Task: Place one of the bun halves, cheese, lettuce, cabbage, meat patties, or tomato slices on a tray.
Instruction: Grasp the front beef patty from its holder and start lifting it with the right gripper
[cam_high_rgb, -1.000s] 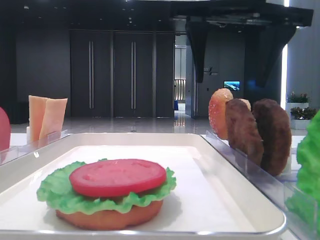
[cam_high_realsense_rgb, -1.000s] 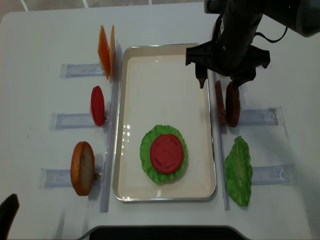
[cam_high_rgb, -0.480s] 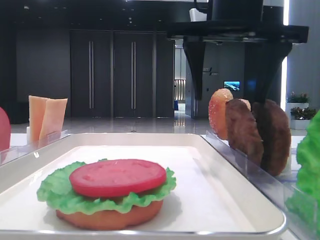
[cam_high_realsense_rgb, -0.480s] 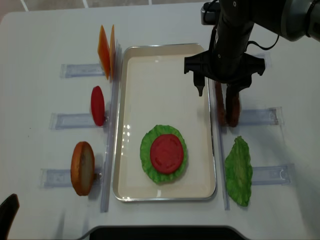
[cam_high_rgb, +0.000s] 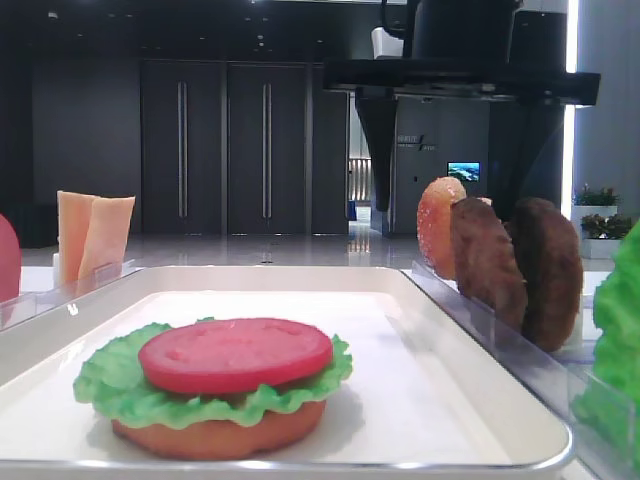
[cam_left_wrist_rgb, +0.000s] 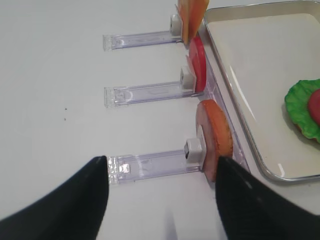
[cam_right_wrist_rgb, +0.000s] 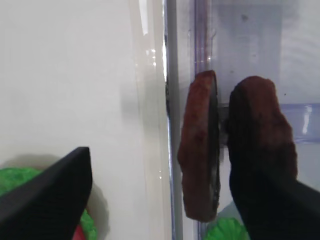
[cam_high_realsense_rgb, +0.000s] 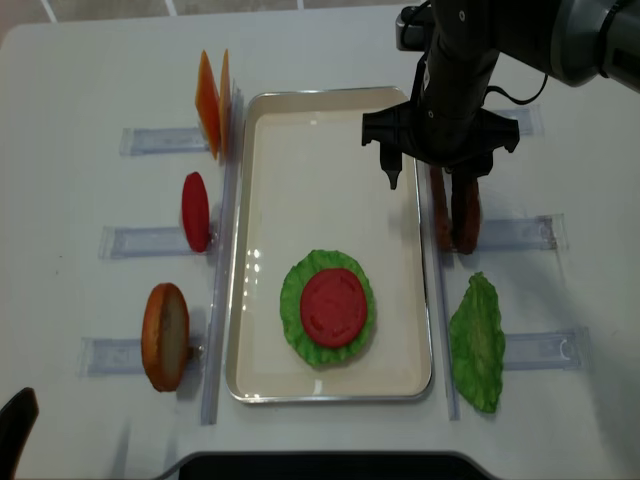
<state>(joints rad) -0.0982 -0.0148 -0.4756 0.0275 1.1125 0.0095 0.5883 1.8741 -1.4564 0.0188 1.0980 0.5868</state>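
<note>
- Hovering over the two thick, grainy dark-brown meat patties (cam_high_realsense_rgb: 455, 212), the black right gripper (cam_high_realsense_rgb: 428, 183) has its jaws spread wide, one finger over the tray side, the other against the outer patty, nothing clamped as far as I can see.
- Both patties stand on edge, side by side, in a narrow clear plastic rack (cam_high_realsense_rgb: 520, 232) just right of the tray.
- The big white rectangular tray (cam_high_realsense_rgb: 330, 135) with glossy raised rim and rounded corners holds one stack: flat orange-tan bun half (cam_high_rgb: 215, 437) at the bottom, ruffled bright green lettuce leaf (cam_high_realsense_rgb: 292, 305) on it, smooth round red tomato slice (cam_high_realsense_rgb: 333, 306) on top.
- Another frilly green leaf (cam_high_realsense_rgb: 476, 343) stands in the rack right of the tray's near end.
- Left-side racks hold thin pale-orange cheese squares (cam_high_realsense_rgb: 211, 103), an upright red tomato disc (cam_high_realsense_rgb: 195, 211) and an upright orange bun piece (cam_high_realsense_rgb: 165, 335).
- The black left gripper (cam_left_wrist_rgb: 160, 197) has fingers apart, empty, over the white table (cam_left_wrist_rgb: 50, 90).
</note>
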